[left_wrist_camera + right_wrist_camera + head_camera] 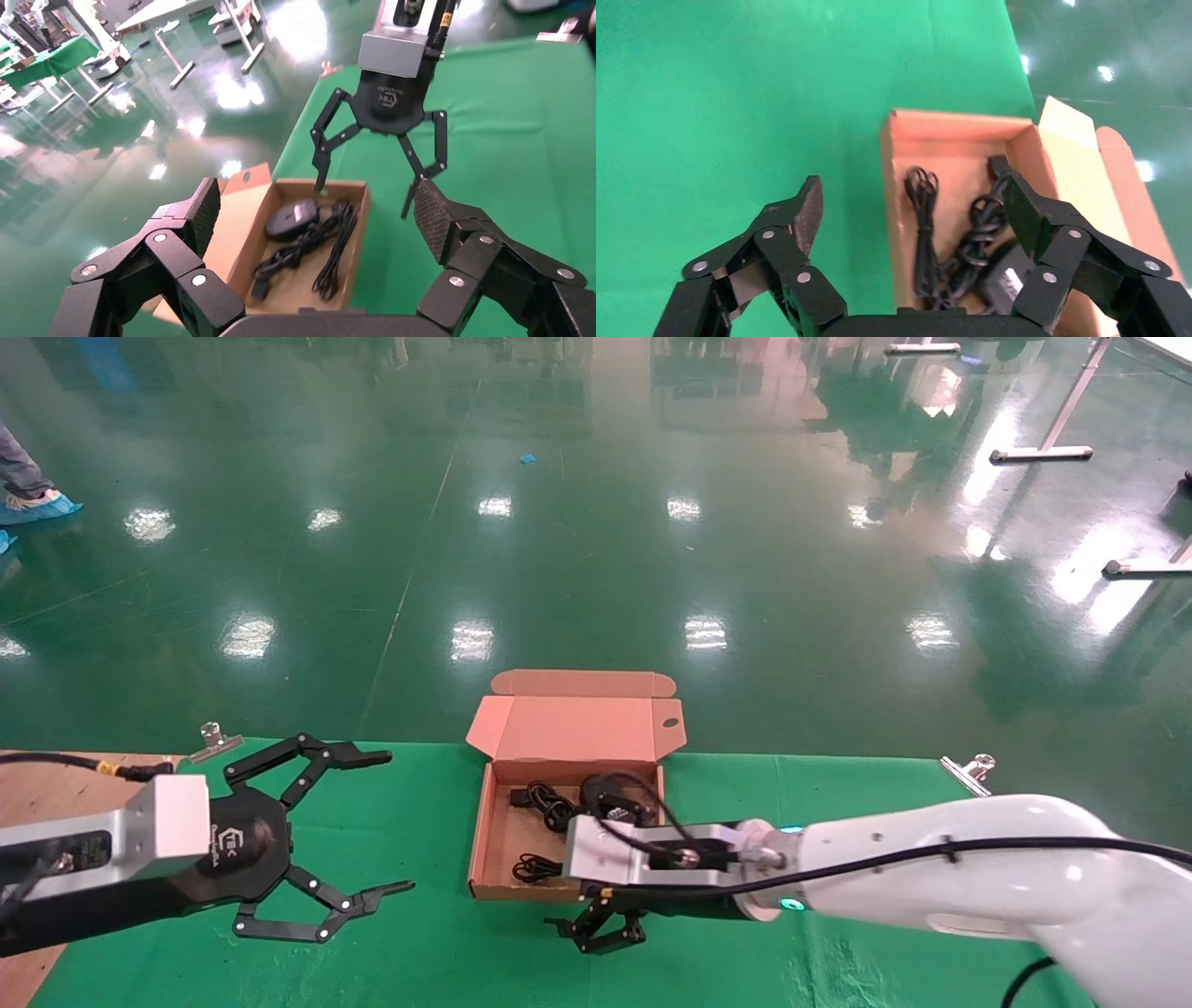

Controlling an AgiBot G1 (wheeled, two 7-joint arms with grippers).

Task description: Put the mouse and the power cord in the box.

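Observation:
The brown cardboard box (480, 840) lies open on the green cloth, its lid (573, 728) folded back over the table's far edge. Inside it, the black mouse (610, 794) lies at the far right, also seen in the left wrist view (292, 217) and half hidden in the right wrist view (1003, 277). The looped power cord (549, 805) lies beside it in the box (330, 246) (923, 210). My right gripper (601, 929) hangs open over the box's near wall, one finger above the cloth and one above the inside. To the box's left, my left gripper (396, 822) is open and empty.
A green cloth (447, 943) covers the table, pinned by metal clips (216, 740) (968, 770) at the far edge. Bare wood (47, 784) shows at the left. Beyond the table is glossy green floor with stand legs (1038, 453) far off.

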